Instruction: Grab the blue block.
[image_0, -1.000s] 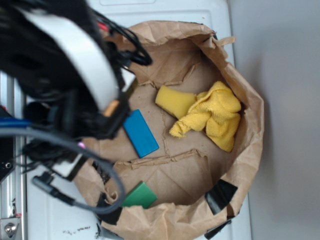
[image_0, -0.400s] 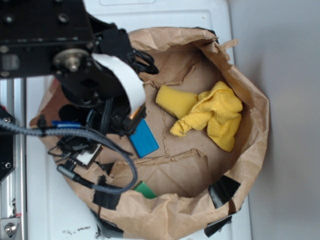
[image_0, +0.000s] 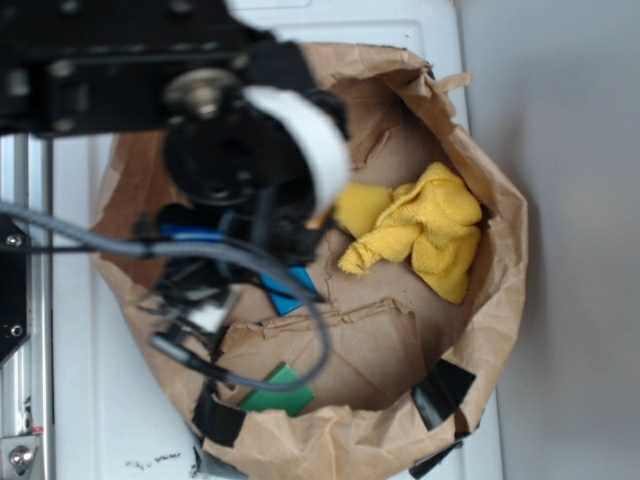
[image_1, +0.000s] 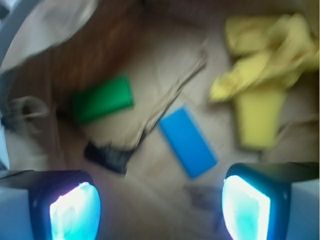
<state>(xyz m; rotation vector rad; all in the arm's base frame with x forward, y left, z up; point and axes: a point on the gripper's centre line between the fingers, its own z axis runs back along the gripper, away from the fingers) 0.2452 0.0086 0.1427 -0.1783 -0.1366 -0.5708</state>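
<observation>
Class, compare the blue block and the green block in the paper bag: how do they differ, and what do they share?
The blue block is sky blue; the green block is dark green. In the wrist view, blue lies near the middle of the bag floor, while green sits nearer the bag wall. Blue lies closer to the yellow sponge. Both are flat rectangular slabs lying untouched.

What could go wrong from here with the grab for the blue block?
1. The blue block lies diagonal between the open gripper fingers, so they may close on its corners and it may slip.
2. A raised paper fold runs beside the block and may snag a finger.
3. The green block lies nearby, a possible mistaken target.
</observation>
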